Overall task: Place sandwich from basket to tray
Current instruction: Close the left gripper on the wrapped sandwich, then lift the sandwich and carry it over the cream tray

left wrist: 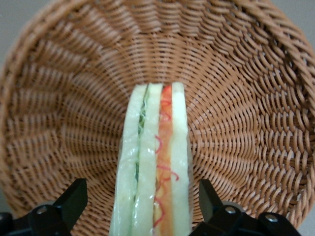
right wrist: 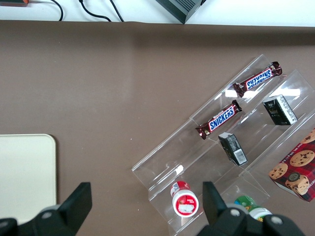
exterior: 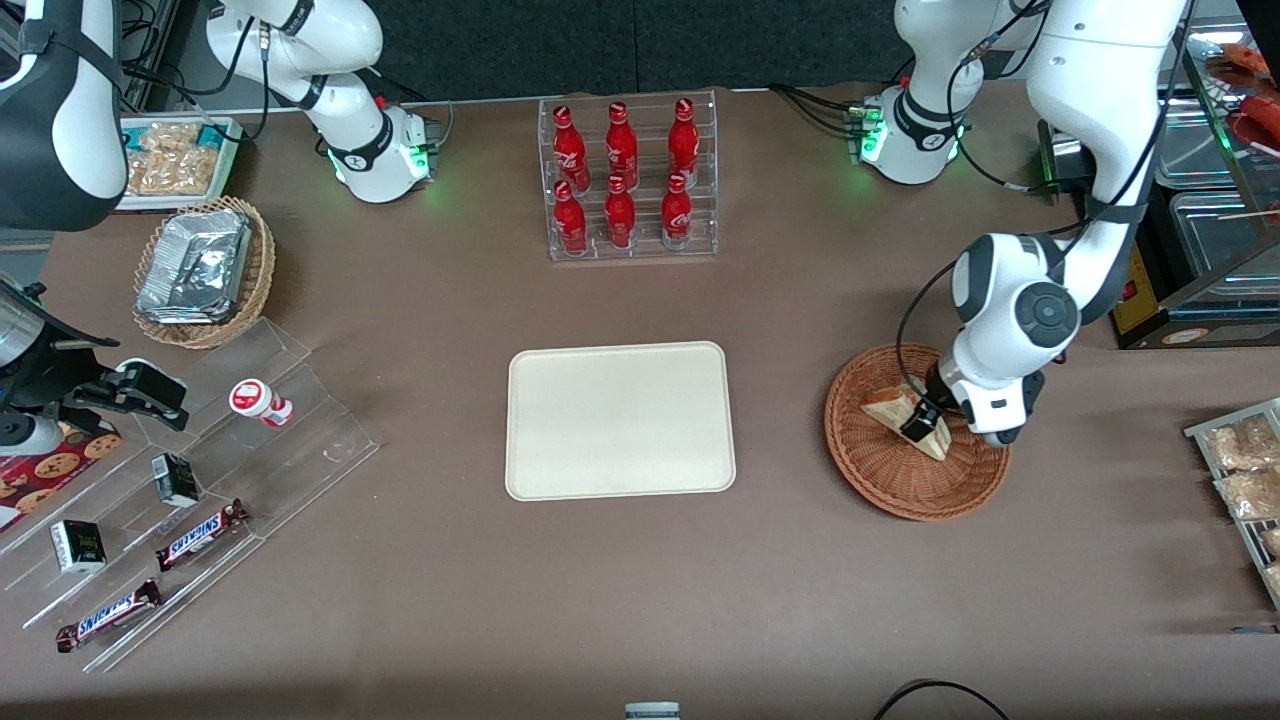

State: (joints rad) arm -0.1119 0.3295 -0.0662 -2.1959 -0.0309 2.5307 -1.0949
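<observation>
Cream tray (exterior: 620,420) waits mid-table; wicker basket (exterior: 915,435) sits toward the working arm's end w/ the left gripper (exterior: 922,418) lowered into it. Best approach, judging by the wrist view: centre on the wedge, close gently on the bread faces, don't crush the filling. Sandwich (left wrist: 153,167) stands on edge btwn the wide-spread fingers (left wrist: 74,199), neither touching it.

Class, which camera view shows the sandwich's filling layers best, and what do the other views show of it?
The left wrist view: the sandwich stands edge-on in the basket, its layers clear, between the open tool. The front view shows only a pale wedge partly covered by the tool. The right wrist view shows none of it.
</observation>
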